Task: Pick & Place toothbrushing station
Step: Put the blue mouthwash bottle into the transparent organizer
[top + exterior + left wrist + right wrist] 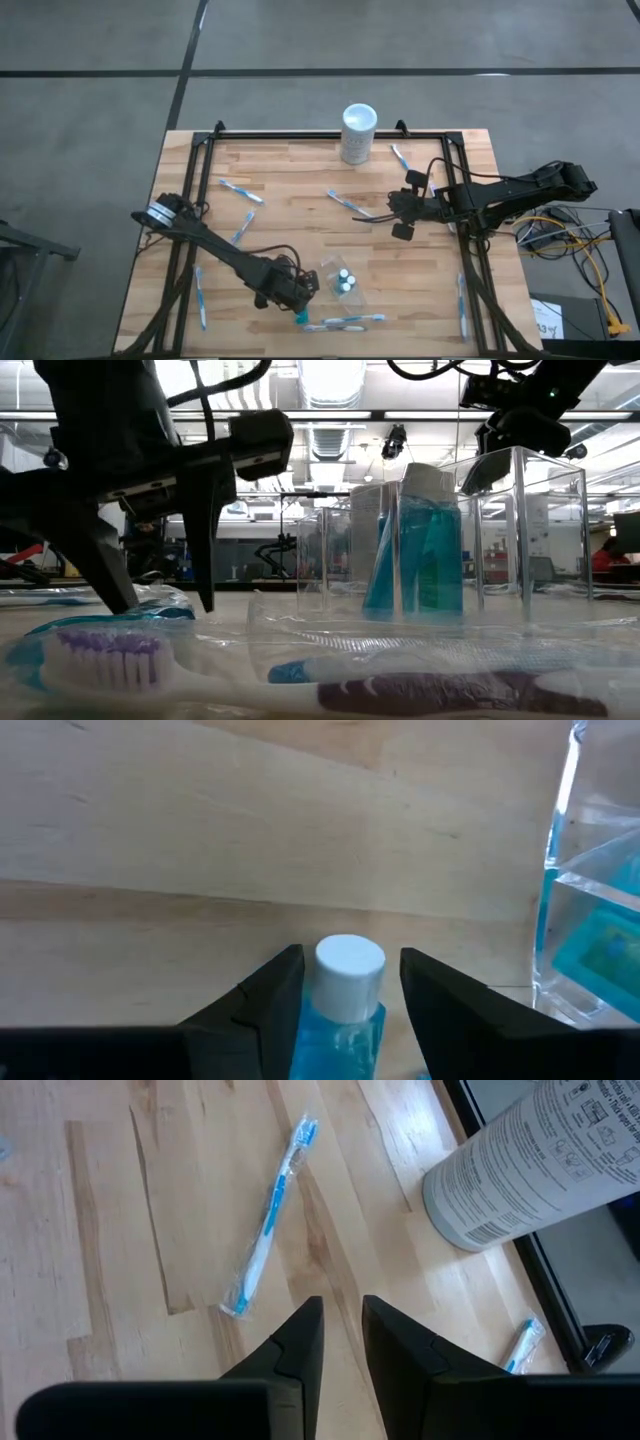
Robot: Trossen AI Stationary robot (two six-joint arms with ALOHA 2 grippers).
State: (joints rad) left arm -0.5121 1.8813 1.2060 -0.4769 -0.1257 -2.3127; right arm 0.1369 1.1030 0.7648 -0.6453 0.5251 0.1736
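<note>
A teal tube with a white cap (pixel 350 968) lies on the wooden table near its front edge (pixel 300 317). My left gripper (pixel 352 960) is open and points steeply down. Its two fingers stand on either side of the tube's cap end, with a small gap on each side. Just right of it stands the small clear cup (pixel 327 272) with three teal tubes (pixel 420 550) inside. Several wrapped blue-and-white toothbrushes (pixel 240 190) lie scattered over the table. My right gripper (pixel 340 1315) hangs above the table's right middle (pixel 390 210), its fingers narrowly apart and nothing between them.
A tall white cylinder (pixel 358 133) stands at the far edge, and shows too in the right wrist view (pixel 530 1160). A toothbrush with purple bristles (pixel 110 660) lies along the near edge in front of my left gripper. A black frame (pixel 190 200) rims the table.
</note>
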